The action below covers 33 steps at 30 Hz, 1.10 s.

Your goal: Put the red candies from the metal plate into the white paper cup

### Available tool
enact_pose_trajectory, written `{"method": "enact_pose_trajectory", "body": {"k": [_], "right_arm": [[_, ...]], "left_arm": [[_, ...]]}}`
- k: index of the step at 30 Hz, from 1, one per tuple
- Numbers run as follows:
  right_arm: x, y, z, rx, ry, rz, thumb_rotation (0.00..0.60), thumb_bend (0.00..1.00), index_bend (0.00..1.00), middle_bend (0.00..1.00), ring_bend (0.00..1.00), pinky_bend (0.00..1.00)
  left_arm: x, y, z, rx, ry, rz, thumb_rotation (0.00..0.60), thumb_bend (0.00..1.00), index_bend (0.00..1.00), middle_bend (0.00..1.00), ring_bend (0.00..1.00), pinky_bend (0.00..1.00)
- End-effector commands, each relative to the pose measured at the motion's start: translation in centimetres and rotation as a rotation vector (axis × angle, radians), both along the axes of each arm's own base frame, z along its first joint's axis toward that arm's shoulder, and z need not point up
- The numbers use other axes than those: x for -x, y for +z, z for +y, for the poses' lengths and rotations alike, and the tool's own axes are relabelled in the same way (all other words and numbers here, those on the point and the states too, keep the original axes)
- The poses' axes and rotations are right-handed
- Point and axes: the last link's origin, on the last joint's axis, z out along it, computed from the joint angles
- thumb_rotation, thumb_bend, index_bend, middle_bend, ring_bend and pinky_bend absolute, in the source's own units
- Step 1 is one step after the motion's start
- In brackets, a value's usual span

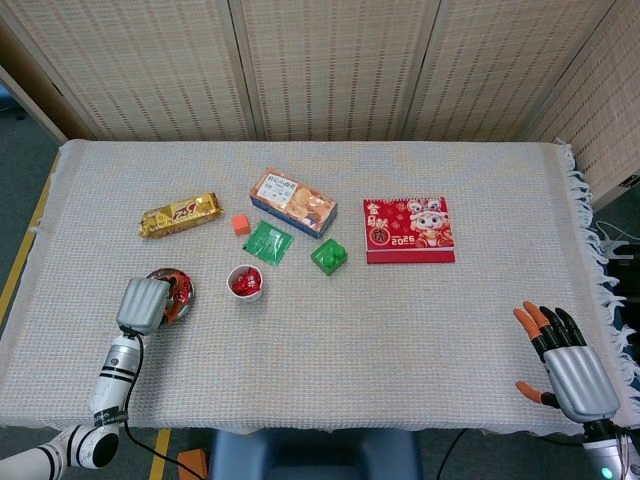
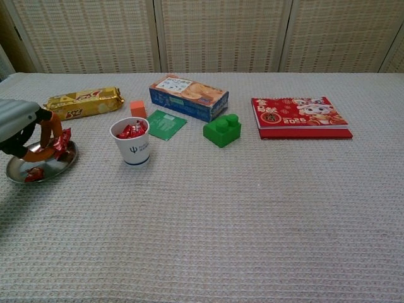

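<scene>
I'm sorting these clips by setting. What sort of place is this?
Probably an indoor lab or test room: a table under a woven cloth, folding wicker screens as backdrop, and staged items such as a snack box and red calendar.

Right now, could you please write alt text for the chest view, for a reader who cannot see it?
At the left edge, the robot's left hand holds red candies above a metal plate that has a few candies left on it. To the plate's right stands a white paper cup holding red candies, on a table covered in beige cloth.

Head cam looks steeply down on whole table (image 1: 420,320); chest cam low, nearer, shares its centre.
</scene>
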Motion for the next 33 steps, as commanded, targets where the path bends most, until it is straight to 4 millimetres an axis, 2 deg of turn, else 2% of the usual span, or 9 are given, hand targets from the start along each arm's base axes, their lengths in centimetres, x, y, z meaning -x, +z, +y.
{"method": "enact_pose_trajectory", "body": {"k": [1, 5, 8, 12, 18, 24, 33], "right_arm": [[0.0, 0.1, 0.0, 0.002, -0.002, -0.001, 0.600, 0.03, 0.00, 0.00, 0.00, 0.00], [0.1, 0.1, -0.1, 0.001, -0.003, -0.003, 0.600, 0.03, 0.00, 0.00, 0.00, 0.00], [0.1, 0.0, -0.2, -0.003, -0.004, -0.003, 0.600, 0.03, 0.00, 0.00, 0.00, 0.00], [0.1, 0.0, -0.2, -0.004, -0.003, -0.003, 0.600, 0.03, 0.00, 0.00, 0.00, 0.00], [0.2, 0.2, -0.2, -0.001, -0.007, -0.006, 0.600, 0.03, 0.00, 0.00, 0.00, 0.00], [0.3, 0.6, 0.0, 0.011, -0.010, -0.013, 0.600, 0.03, 0.00, 0.00, 0.00, 0.00], [0.3, 0.7, -0.2, 0.013, -0.010, -0.017, 0.600, 0.03, 0.00, 0.00, 0.00, 0.00]], "left_arm": [[-1.4, 1.2, 0.5, -0.034, -0.032, -0.024, 0.600, 0.37, 0.49, 0.56, 0.72, 1.00], [-3.7, 2.1, 0.7, -0.054, -0.080, -0.060, 0.600, 0.37, 0.49, 0.56, 0.72, 1.00], [-6.0, 2.0, 1.0, -0.047, -0.126, -0.065, 0.600, 0.37, 0.49, 0.56, 0.72, 1.00], [-8.9, 0.5, 1.1, -0.010, -0.183, -0.046, 0.600, 0.37, 0.49, 0.56, 0.72, 1.00], [-11.7, -2.5, 1.6, 0.047, -0.218, -0.013, 0.600, 0.37, 0.49, 0.56, 0.72, 1.00], [-12.0, -4.3, 2.5, 0.069, -0.201, 0.012, 0.600, 0.37, 0.48, 0.56, 0.72, 1.00], [-11.1, -4.6, 2.9, 0.068, -0.175, 0.026, 0.600, 0.37, 0.48, 0.56, 0.72, 1.00]]}}
